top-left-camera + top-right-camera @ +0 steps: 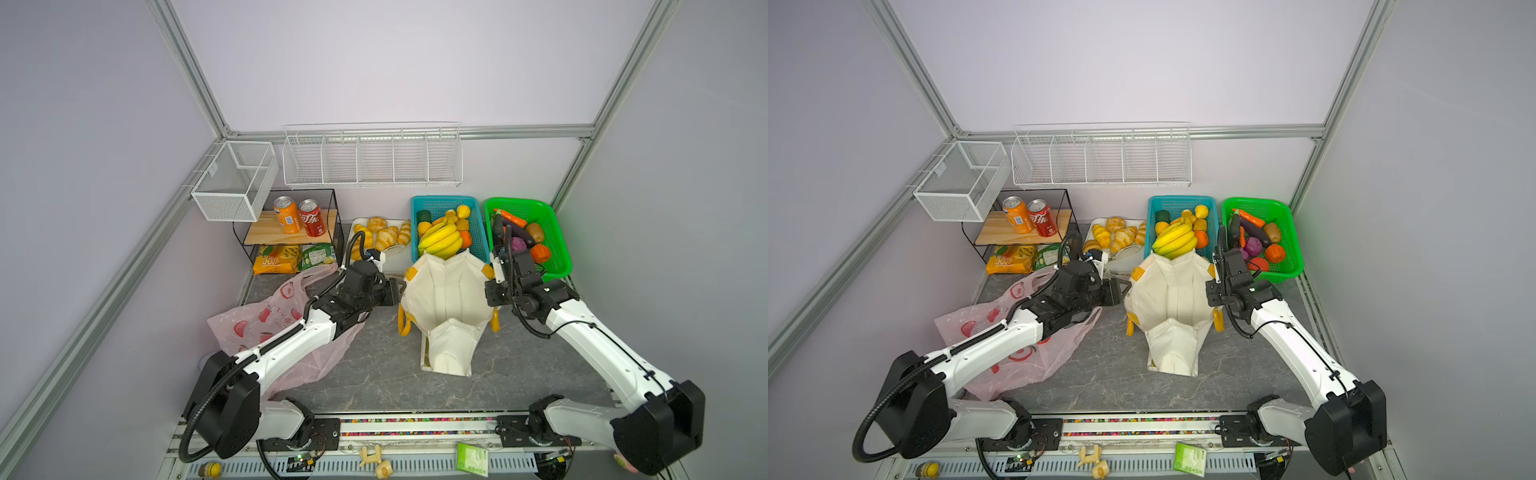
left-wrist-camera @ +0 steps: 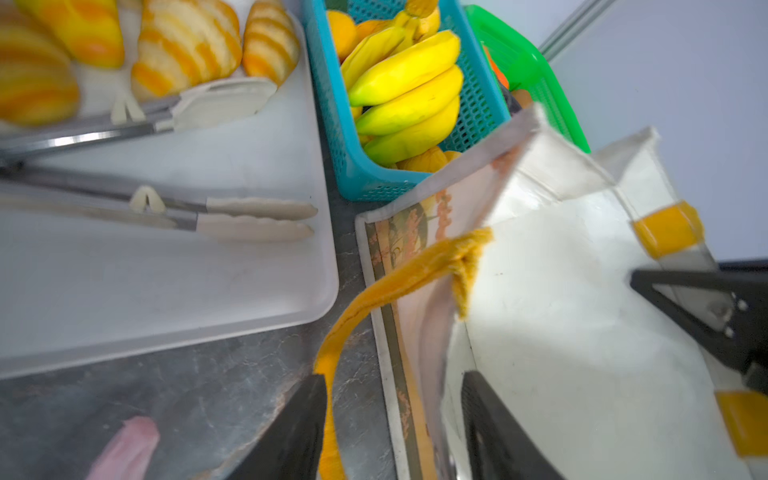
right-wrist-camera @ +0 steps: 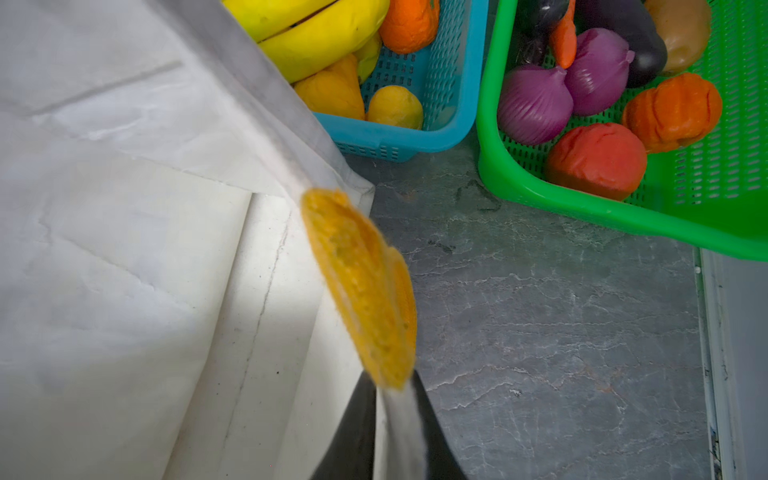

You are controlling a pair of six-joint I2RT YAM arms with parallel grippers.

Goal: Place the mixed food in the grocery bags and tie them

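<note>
The cream tote (image 1: 446, 299) (image 1: 1173, 299) stands open at mid-table. My right gripper (image 1: 490, 291) (image 3: 390, 390) is shut on its right rim, just below the orange handle patch (image 3: 365, 291). My left gripper (image 1: 398, 291) (image 2: 392, 378) is open astride the left rim, one finger outside by the handle loop (image 2: 399, 282), the other inside. The pink bag (image 1: 266, 328) lies flat under my left arm. Bananas (image 1: 440, 241), oranges and a pear fill the blue basket (image 1: 440, 198). The orange can (image 1: 287, 214) and red can (image 1: 311, 217) stand on the wooden shelf.
A green basket (image 1: 519, 200) of vegetables sits back right, close to my right wrist. A white tray (image 2: 208, 291) with croissants and tongs (image 2: 249, 216) lies behind my left gripper. Snack packets (image 1: 276, 259) lie under the shelf. White wire baskets (image 1: 372, 156) hang on the back wall.
</note>
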